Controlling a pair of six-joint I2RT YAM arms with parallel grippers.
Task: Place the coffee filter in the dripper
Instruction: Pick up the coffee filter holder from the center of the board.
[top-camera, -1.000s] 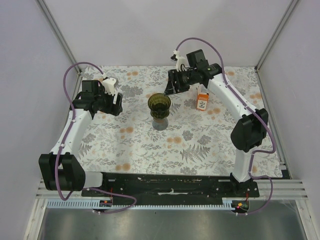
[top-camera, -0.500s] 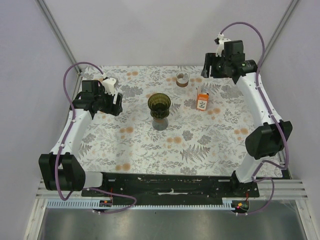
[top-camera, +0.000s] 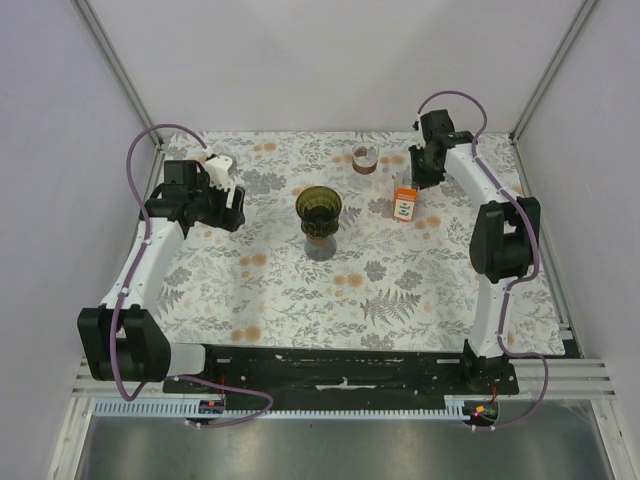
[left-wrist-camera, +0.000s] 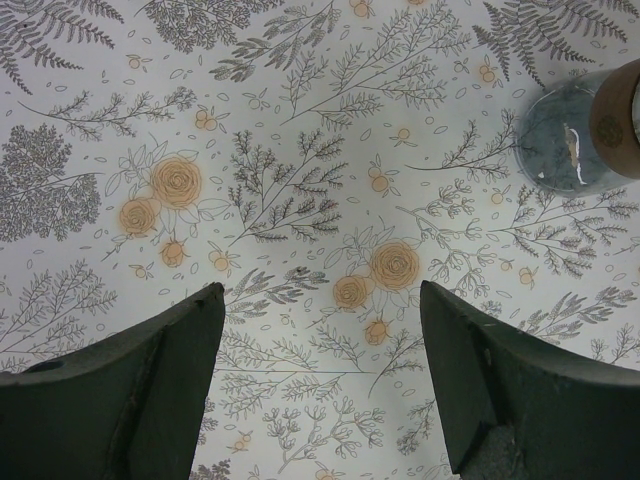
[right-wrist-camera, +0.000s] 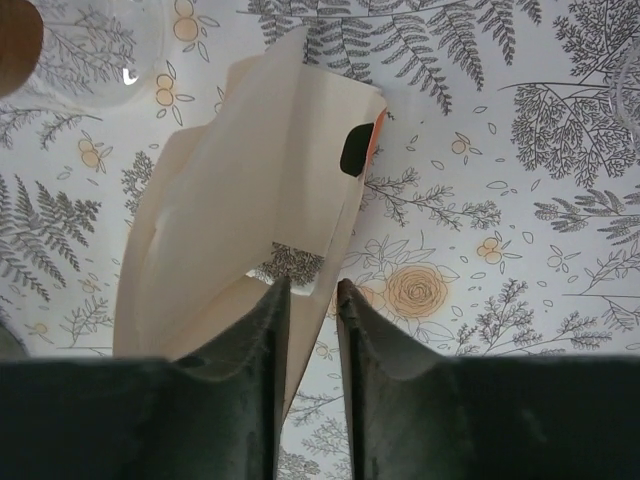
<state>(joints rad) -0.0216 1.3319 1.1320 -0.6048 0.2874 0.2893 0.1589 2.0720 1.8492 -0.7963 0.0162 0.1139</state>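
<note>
The green glass dripper (top-camera: 319, 209) stands upright mid-table, with nothing in it. Cream paper coffee filters (right-wrist-camera: 250, 180) stick up out of a small orange box (top-camera: 404, 202), of which a sliver (right-wrist-camera: 377, 132) shows in the right wrist view. My right gripper (top-camera: 426, 172) points down over that box. Its jaws (right-wrist-camera: 311, 290) stand narrowly apart, and the right edge of a filter runs between them against the left finger (right-wrist-camera: 268, 330). My left gripper (top-camera: 218, 203) hovers over bare cloth at the left, wide open (left-wrist-camera: 320, 298) and holding nothing.
A glass jar with a cork band (top-camera: 365, 157) stands at the back, left of the box, and shows as the jar (right-wrist-camera: 95, 50) in the right wrist view. A glass vessel with a cork band (left-wrist-camera: 580, 135) lies ahead-right of my left gripper. Floral cloth (top-camera: 300, 290) covers the table.
My right arm swung from beside the jar up to the back right corner, then came down over the orange box. Its jaws narrowed around a filter's edge. The left arm stayed still.
</note>
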